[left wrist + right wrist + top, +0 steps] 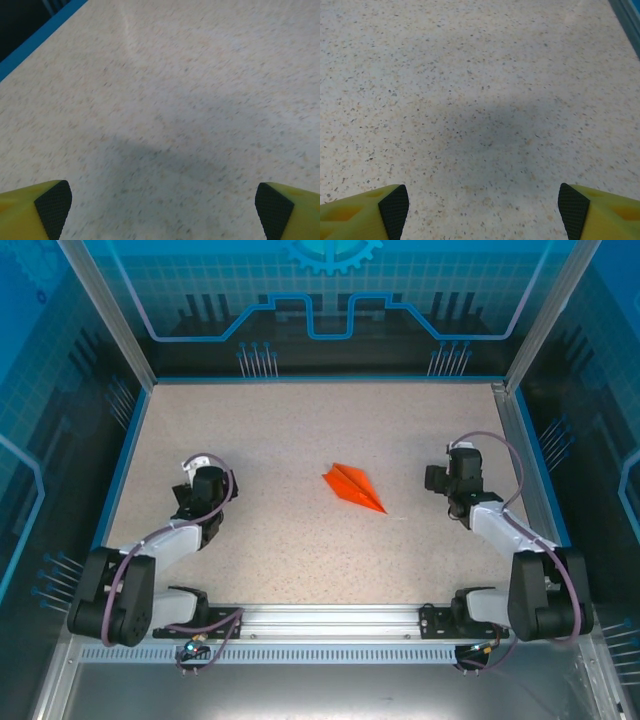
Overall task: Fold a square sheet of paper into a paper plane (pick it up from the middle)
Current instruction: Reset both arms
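- Currently the plane [354, 486] is lying flat on the bench [270, 430], a bit right of centre in the top view.
- It is showing as a slim orange dart with a centre ridge, nose pointing toward the near right and wide tail toward the far left.
- It is sitting between the two arms and well apart from both; nothing is touching it.
- Left end effector [162, 207] is standing wide open, holding nothing.
- Its yellow fingers with black pads [52, 207] are sitting at the bottom corners of the left wrist view, with bare speckled bench and a soft shadow between them.
- A blue edge strip [37, 37] is crossing the top left corner of that view.
- Right end effector [482, 210] is also open and gripping nothing; its pads [395, 210] are far apart over bare bench.
- The blue strip [627, 15] is showing at the top right corner of the right wrist view.
- From the top view, the left arm is parked at the bench's left side and the right arm at its right side, both wrists hanging over the bench.
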